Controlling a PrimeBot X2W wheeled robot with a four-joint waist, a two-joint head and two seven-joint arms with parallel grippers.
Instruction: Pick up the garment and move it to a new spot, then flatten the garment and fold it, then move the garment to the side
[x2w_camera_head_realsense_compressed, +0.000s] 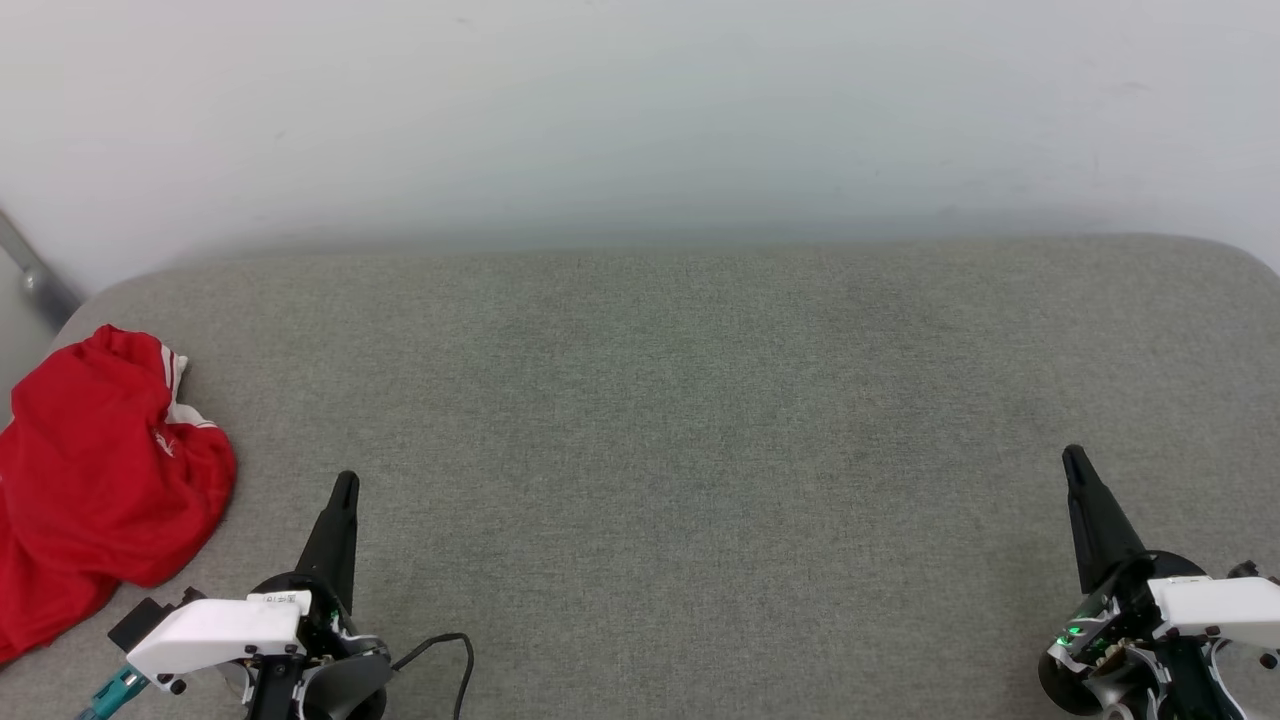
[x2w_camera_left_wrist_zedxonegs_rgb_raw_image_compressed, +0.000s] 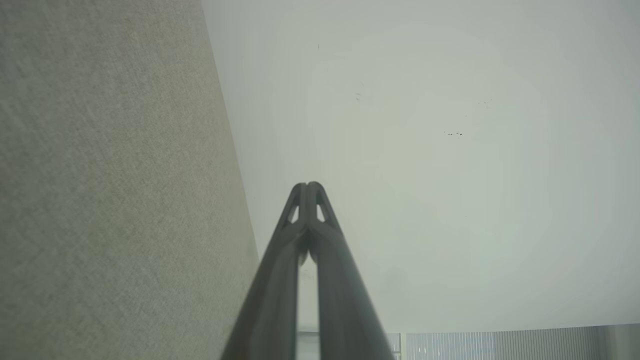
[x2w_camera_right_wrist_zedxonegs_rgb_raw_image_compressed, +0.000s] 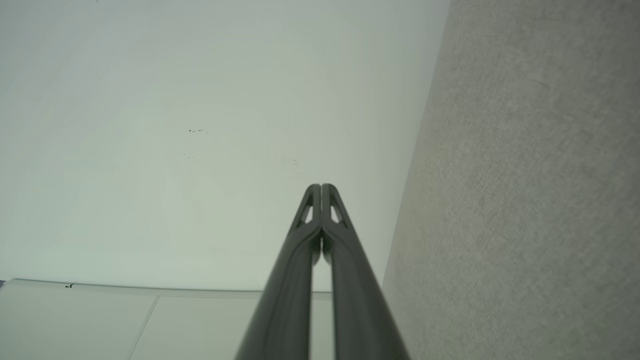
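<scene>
Left pincer (x2w_camera_head_realsense_compressed: 345, 487): near left, dark fingers pressed together to a single point, holding nothing, tip aimed far across the tabletop (x2w_camera_head_realsense_compressed: 650, 450); white wrist housing behind it at the near edge. In the left wrist view the same pincer (x2w_camera_left_wrist_zedxonegs_rgb_raw_image_compressed: 307, 187) shows its two fingers meeting at the tip, with the grey cloth surface to one side and the pale wall beyond. Cable (x2w_camera_head_realsense_compressed: 455, 650): thin, black, looping on the surface just right of the left wrist. Right pincer (x2w_camera_head_realsense_compressed: 1076, 462): near right, well apart from the left one, fingers likewise pressed together and holding nothing, tip aimed far; a green light glows on its wrist. In the right wrist view this pincer (x2w_camera_right_wrist_zedxonegs_rgb_raw_image_compressed: 321, 187) shows its fingers touching at the tip against the wall, grey cloth alongside. Garment (x2w_camera_head_realsense_compressed: 100, 480): red, crumpled in a heap at the near-left edge of the tabletop, partly cut off by the left border of the head view; a strip of white-and-red striped trim shows on its far right side; it lies left of the left pincer, near that wrist but apart from the fingers. Tabletop: covered in grey woven cloth, rounded far corners. Metal bar (x2w_camera_head_realsense_compressed: 35, 275): grey, slanting, beyond the far-left corner. Wall (x2w_camera_head_realsense_compressed: 640, 120): plain white, directly behind the far edge.
</scene>
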